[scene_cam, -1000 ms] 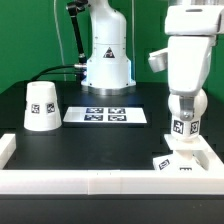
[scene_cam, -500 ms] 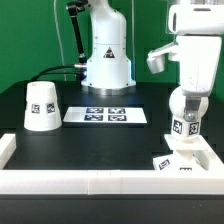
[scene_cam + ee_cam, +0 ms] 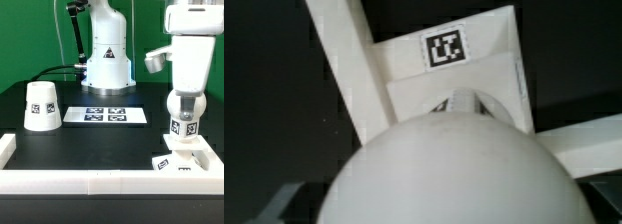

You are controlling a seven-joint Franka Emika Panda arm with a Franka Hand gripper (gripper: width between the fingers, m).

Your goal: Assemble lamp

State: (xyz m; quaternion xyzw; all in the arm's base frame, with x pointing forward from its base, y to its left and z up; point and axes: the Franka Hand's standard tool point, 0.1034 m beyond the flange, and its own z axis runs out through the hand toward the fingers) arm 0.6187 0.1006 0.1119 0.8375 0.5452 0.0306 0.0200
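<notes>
At the exterior view's right, near the front corner of the black table (image 3: 100, 145), the base (image 3: 178, 162) lies flat just inside the white wall (image 3: 90, 182) that borders the table's front and sides. The bulb (image 3: 183, 127) stands upright on the base, neck down, its tag facing the camera. The gripper (image 3: 183, 108) comes straight down over it from the arm above, reaching over the bulb's round top.

In the wrist view the bulb (image 3: 446, 170) fills the foreground as a blurred white dome, centred under the gripper (image 3: 446, 205). Past it the base (image 3: 446, 50) shows one clear tag on its flat face. Only dim shapes at the picture's lower corners hint at the fingers, on either side of the dome. They flank the bulb, and most likely press on it.

The shade (image 3: 40, 106) sits wide end down on the table at the exterior view's left, well apart from the base, with two tags toward the camera. The marker board (image 3: 105, 115) lies flat between the shade and the arm, in front of the pedestal (image 3: 107, 62).
</notes>
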